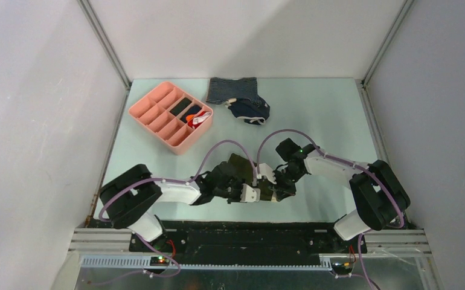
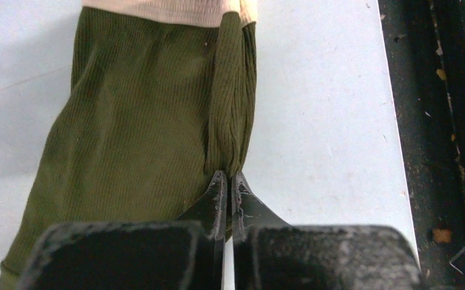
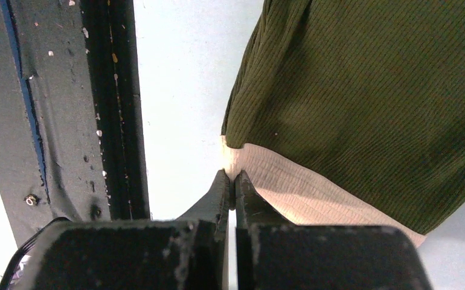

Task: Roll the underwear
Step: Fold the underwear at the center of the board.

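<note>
While the underwear (image 2: 139, 121) lies on the tabletop (image 2: 320, 121) near its front edge, left fingers (image 2: 217, 196) are pinched shut on a side fold, right fingers (image 3: 221, 193) clamped on the waistband (image 3: 302, 187) corner.

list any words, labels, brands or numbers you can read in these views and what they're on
No text can be read in any view.
The underwear and its cream waistband: plain ribbed cloth, no print or tag showing.
The pink tray: no marking visible; the red and white item in it is too small to read.
The striped garment and the navy garment: no legible text.
</note>
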Motion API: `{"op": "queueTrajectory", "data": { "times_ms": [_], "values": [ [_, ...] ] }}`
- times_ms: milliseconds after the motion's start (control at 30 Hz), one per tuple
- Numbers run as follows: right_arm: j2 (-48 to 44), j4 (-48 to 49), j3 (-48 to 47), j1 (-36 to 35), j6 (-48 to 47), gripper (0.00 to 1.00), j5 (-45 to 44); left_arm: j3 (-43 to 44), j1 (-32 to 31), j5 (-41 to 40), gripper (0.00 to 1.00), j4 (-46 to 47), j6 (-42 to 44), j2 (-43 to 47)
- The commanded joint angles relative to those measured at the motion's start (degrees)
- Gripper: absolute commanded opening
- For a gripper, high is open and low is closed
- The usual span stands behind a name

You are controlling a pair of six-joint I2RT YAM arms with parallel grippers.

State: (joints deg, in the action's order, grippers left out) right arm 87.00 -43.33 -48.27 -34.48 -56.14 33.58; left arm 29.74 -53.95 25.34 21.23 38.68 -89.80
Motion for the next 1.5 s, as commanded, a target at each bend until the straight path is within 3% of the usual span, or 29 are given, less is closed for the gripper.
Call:
{"op": "queueTrajectory", "data": {
  "times_ms": [0, 267, 600, 967, 1200, 1467],
  "values": [
    [-1.2, -2.2, -2.2, 1.3, 0.7, 0.0, 2.4, 3.8, 2.0, 0.3, 0.0, -16.9, 0.6, 3.9],
    [0.4, -7.9, -7.1, 8.8, 3.6, 0.0, 7.3, 17.5, 7.7, 6.8, 0.0, -34.3, 1.4, 1.6],
    [8.6, -13.6, -13.6, 15.7, 5.6, 0.0, 15.1, 31.4, 10.8, 10.2, 0.0, -40.2, 2.2, -7.1],
    [20.3, -23.9, -24.5, 22.9, 7.0, 0.0, 22.1, 50.4, 13.0, 11.6, 0.0, -56.1, 9.5, -18.7],
    [31.6, -30.4, -33.8, 26.9, 12.8, 0.0, 24.5, 56.0, 14.9, 10.7, 0.0, -57.5, 8.7, -22.8],
    [42.0, -35.2, -45.0, 29.2, 21.0, 0.0, 25.4, 65.0, 17.1, 11.9, 0.0, -59.7, 0.8, -29.3]
  ]
}}
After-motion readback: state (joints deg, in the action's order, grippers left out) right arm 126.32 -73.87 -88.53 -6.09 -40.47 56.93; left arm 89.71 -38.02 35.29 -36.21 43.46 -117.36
